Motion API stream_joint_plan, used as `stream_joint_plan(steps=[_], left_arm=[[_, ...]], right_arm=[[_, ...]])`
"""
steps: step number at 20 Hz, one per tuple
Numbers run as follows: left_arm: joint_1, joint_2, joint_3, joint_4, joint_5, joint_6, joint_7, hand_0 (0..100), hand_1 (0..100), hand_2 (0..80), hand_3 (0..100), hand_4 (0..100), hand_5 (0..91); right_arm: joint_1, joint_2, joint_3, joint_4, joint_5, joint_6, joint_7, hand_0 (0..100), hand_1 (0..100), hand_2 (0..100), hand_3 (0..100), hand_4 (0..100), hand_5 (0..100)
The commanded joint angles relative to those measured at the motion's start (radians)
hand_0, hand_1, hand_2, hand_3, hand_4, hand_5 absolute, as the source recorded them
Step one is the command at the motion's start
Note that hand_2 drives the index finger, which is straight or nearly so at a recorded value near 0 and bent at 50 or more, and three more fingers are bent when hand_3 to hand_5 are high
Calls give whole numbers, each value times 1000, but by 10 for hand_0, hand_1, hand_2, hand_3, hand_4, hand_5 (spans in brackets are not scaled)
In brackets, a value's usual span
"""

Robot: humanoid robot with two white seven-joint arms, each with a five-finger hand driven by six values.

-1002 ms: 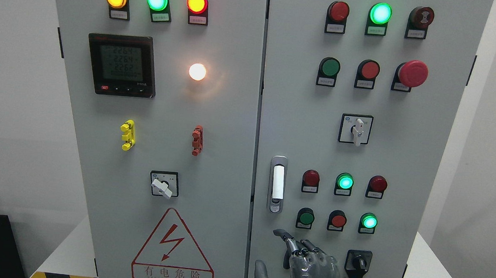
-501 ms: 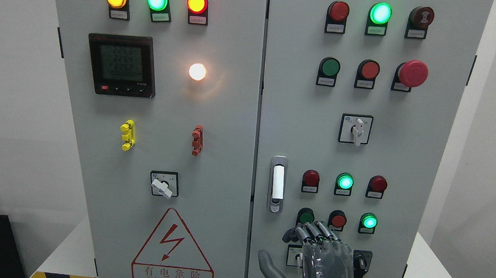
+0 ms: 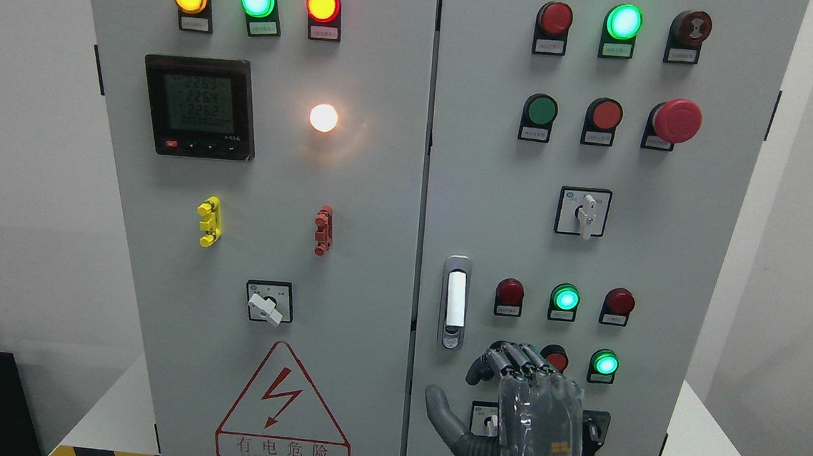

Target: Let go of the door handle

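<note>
The upright door handle (image 3: 453, 301) stands just up-left of the right hand (image 3: 533, 416), whose curled fingers (image 3: 512, 357) grasp nothing, thumb splayed left.

Industrial lab: electrical control cabinet (image 3: 350, 217).

I see bare panel between my right hand (image 3: 519, 400) and the door handle (image 3: 454, 301); push buttons (image 3: 565, 298) crowd the space just right of it.
</note>
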Motion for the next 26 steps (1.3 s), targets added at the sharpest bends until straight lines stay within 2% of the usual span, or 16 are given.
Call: stream_joint_plan(steps=[1, 4, 8, 11, 26], left_arm=[[-31, 0, -11, -8, 0, 1, 0, 120, 389, 0, 0, 0, 0], [-31, 0, -11, -8, 0, 1, 0, 120, 389, 0, 0, 0, 0], [-31, 0, -11, -9, 0, 1, 0, 120, 389, 0, 0, 0, 0], [-31, 0, -11, -8, 0, 1, 0, 120, 389, 0, 0, 0, 0], [-31, 0, -11, -9, 0, 1, 0, 120, 389, 0, 0, 0, 0]], right_arm=[[-39, 39, 1, 36, -3, 6, 2, 80, 694, 705, 773, 775, 854], [-53, 48, -4, 63, -4, 6, 2, 97, 661, 737, 797, 785, 860], [-76, 50, -4, 63, -7, 9, 2, 112, 623, 817, 891, 827, 894], [-77, 50, -2, 64, -20, 15, 2, 122, 612, 847, 926, 848, 913], [-62, 54, -16, 87, -24, 2, -3, 142, 598, 850, 943, 854, 916]])
